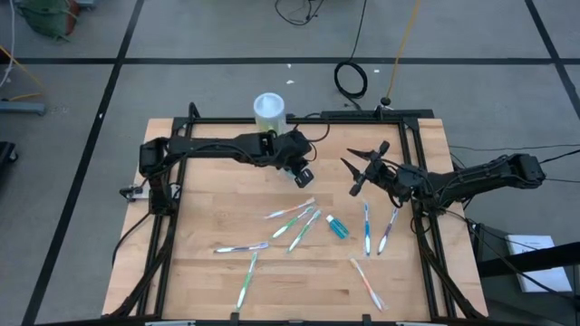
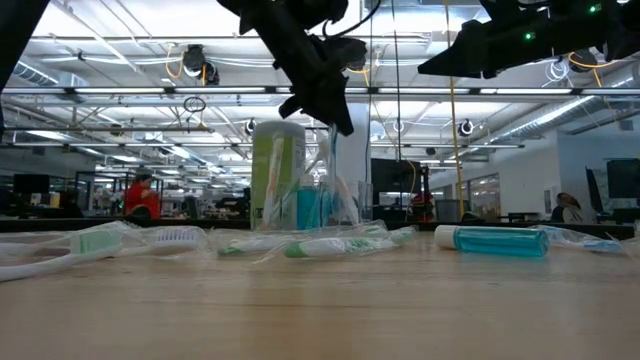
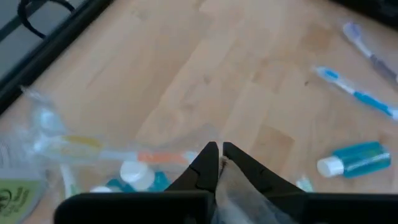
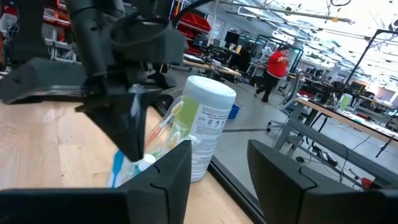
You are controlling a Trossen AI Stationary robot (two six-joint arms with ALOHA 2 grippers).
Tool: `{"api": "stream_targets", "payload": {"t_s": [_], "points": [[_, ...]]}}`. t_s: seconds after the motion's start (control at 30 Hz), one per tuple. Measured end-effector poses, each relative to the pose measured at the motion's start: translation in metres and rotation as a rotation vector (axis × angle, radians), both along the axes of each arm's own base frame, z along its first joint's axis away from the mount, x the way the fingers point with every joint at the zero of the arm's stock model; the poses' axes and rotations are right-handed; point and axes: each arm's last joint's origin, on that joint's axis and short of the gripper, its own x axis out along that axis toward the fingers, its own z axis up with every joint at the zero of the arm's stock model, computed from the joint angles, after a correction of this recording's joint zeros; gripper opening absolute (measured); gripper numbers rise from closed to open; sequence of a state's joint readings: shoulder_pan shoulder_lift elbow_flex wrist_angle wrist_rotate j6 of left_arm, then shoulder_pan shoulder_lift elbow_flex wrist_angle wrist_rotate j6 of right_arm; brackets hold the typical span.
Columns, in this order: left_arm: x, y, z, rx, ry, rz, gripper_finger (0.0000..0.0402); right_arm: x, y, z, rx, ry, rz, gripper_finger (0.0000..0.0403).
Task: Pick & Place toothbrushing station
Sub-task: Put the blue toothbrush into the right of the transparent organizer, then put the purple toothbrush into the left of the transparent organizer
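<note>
Toothbrushes [image 2: 110,243] are scattered nearest, mid-table. Toward the far edge, beside the green canister [image 1: 269,110], the toothbrushing station [image 2: 325,205] is pinched by its thin rim in the left gripper [image 1: 303,174]; light, slippery, crushable. Nearby, the right gripper [image 1: 355,175] is held open, empty.

Bright, even overhead light is washing the wooden table [image 1: 217,217], casting only faint shadows. Ceiling lamps [image 2: 195,62] are glaring in the low view; nearby toothbrushes [image 2: 100,245] are blurring. The left wrist view is looking soft throughout.
</note>
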State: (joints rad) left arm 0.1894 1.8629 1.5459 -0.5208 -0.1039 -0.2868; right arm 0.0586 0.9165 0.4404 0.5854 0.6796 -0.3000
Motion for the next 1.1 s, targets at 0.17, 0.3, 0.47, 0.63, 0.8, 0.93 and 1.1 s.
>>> {"api": "stream_targets", "payload": {"t_s": [0.17, 0.3, 0.47, 0.63, 0.8, 0.93, 1.1], "points": [[-0.001, 0.001, -0.001, 0.040, 0.032, -0.046, 0.0071, 0.000, 0.000, 0.000, 0.005, -0.004, 0.000, 0.0150], [-0.001, 0.000, -0.001, 0.073, 0.046, -0.089, 0.0119, 0.000, 0.000, 0.000, 0.009, -0.006, 0.001, 0.0149], [-0.004, -0.002, 0.000, 0.080, 0.070, -0.108, 0.0172, 0.000, 0.000, 0.000, 0.011, -0.007, 0.001, 0.0150], [-0.024, -0.010, 0.026, 0.157, 0.100, -0.139, 0.0203, 0.000, 0.000, -0.001, 0.030, -0.014, 0.002, 0.0149], [-0.056, -0.018, 0.063, 0.209, 0.084, -0.106, 0.0207, 0.000, 0.000, -0.001, 0.029, -0.006, 0.002, 0.0149], [-0.082, -0.030, 0.086, 0.195, 0.082, -0.124, 0.0199, 0.000, 0.000, -0.002, 0.029, 0.003, 0.002, 0.0150], [-0.108, -0.047, 0.093, 0.092, 0.161, -0.099, 0.0188, 0.000, 0.000, -0.003, 0.029, 0.012, 0.002, 0.0149]]}}
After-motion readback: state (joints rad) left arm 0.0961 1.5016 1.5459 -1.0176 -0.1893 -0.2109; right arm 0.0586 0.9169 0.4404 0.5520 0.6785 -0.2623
